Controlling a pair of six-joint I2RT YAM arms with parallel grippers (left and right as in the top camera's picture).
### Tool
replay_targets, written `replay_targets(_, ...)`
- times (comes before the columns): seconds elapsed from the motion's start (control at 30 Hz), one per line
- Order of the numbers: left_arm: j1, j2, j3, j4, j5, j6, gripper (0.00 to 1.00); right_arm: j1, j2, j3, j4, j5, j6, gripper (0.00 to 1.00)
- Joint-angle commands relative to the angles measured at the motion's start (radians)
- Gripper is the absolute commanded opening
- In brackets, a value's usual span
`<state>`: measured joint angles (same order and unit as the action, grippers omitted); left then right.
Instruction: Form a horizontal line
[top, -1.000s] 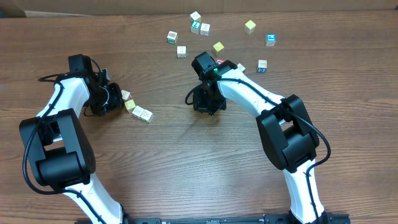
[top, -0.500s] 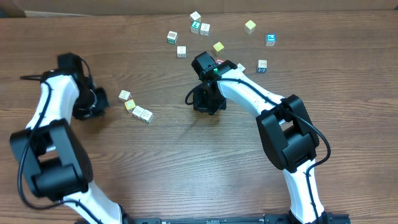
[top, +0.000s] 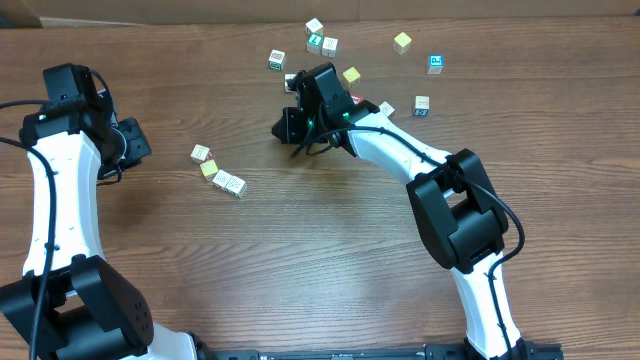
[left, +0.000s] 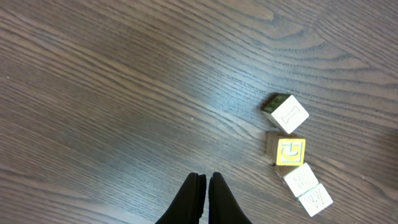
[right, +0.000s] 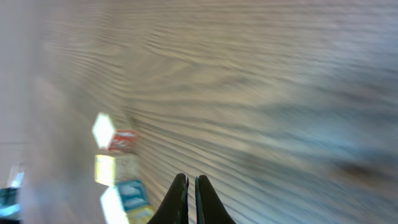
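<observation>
Brown wood-grain tabletop (top: 330, 260) carries everything. The left arm (top: 45, 210) reaches up along the left edge. Its left claw (left: 207, 179) is closed, finger against finger, over bare wood a little apart from the row. The right arm (top: 400, 150) stretches toward the far edge, and its right claw (right: 191, 180) is likewise closed, in a blurred view. The four cubes (top: 226, 182) lie in the left half in a short slanting row: a plain pale cube (left: 289, 114), a yellow-faced cube (left: 290, 152), then two pale ones touching. Loose cubes (top: 402, 42) are scattered near the far edge.
</observation>
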<state>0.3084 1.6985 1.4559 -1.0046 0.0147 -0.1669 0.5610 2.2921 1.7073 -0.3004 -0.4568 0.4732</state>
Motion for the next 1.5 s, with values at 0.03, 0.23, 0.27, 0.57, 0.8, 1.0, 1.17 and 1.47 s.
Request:
replay_targets(0.03, 0.006, -0.013, 0.021, -0.010, 0.016, -0.050, 0.04, 0.045, 0.009, 0.002, 0.092, -0.068, 0.009, 0.04)
replay_targets(0.23, 0.006, -0.013, 0.021, -0.017, 0.020, -0.051, 0.04, 0.097, 0.009, 0.002, 0.183, -0.002, 0.024, 0.04)
replay_targets(0.27, 0.006, -0.013, 0.021, -0.020, 0.020, -0.050, 0.04, 0.105, 0.011, 0.002, 0.197, 0.001, 0.024, 0.04)
replay_targets(0.57, -0.005, -0.013, 0.054, 0.037, 0.061, 0.053, 0.04, 0.094, 0.069, 0.039, 0.182, 0.027, 0.034, 0.04)
replay_targets(0.8, -0.053, -0.012, 0.186, 0.153, 0.169, 0.138, 0.04, -0.013, 0.068, 0.151, -0.081, 0.029, 0.019, 0.04)
replay_targets(1.0, -0.157, -0.004, 0.198, 0.202, 0.153, 0.198, 0.04, -0.113, 0.064, 0.180, -0.310, 0.030, -0.064, 0.04)
replay_targets(1.17, -0.234, 0.056, 0.198, 0.236, 0.073, 0.229, 0.04, -0.182, 0.064, 0.180, -0.490, 0.030, -0.090, 0.04)
replay_targets(1.47, -0.264, 0.281, 0.198, 0.331, 0.151, 0.248, 0.04, -0.218, 0.064, 0.177, -0.676, 0.191, -0.089, 0.04)
